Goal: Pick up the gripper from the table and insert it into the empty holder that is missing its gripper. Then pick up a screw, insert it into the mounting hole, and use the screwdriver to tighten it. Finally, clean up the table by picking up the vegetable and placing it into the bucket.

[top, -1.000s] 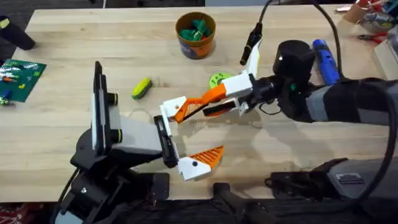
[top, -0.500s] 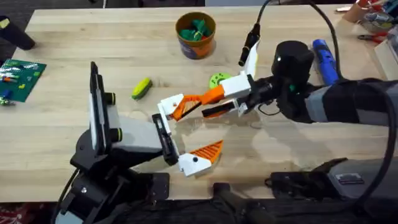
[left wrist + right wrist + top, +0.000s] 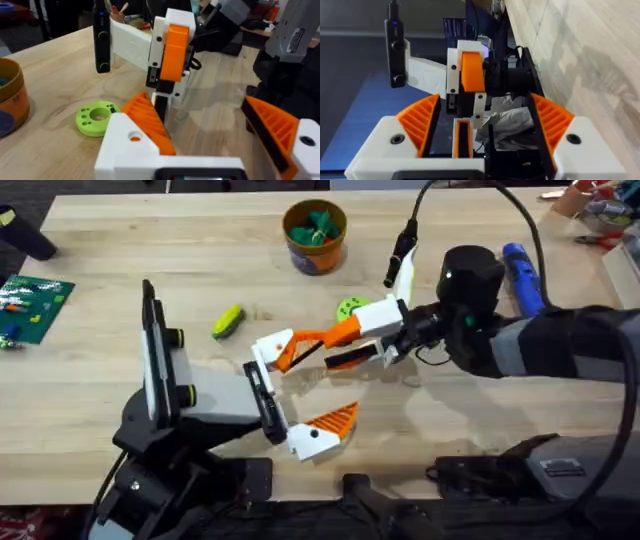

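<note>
The gripper (image 3: 272,350), a white block with an orange wedge, hangs above the table with my right gripper (image 3: 300,352) open and not holding it. It sits against the far end of the holder (image 3: 264,405), the black crossbar of my left gripper (image 3: 305,395). I cannot tell whether it is seated. In the left wrist view the gripper (image 3: 135,142) is close at one side and the mounted ribbed finger (image 3: 275,132) at the other, wide apart. The vegetable (image 3: 228,321) lies left of centre. The bucket (image 3: 315,235) stands at the back. The screwdriver (image 3: 522,275) lies at the right.
A lime-green flat ring (image 3: 350,308) lies just behind the right gripper's jaws, also seen as the ring (image 3: 97,117) in the left wrist view. Green items fill the bucket. A green circuit board (image 3: 30,300) rests at the left edge. Cables trail over the back right.
The gripper piece moved slightly left and back. The left arm shifted too, bringing its crossbar and mounted finger a little farther from the front edge.
</note>
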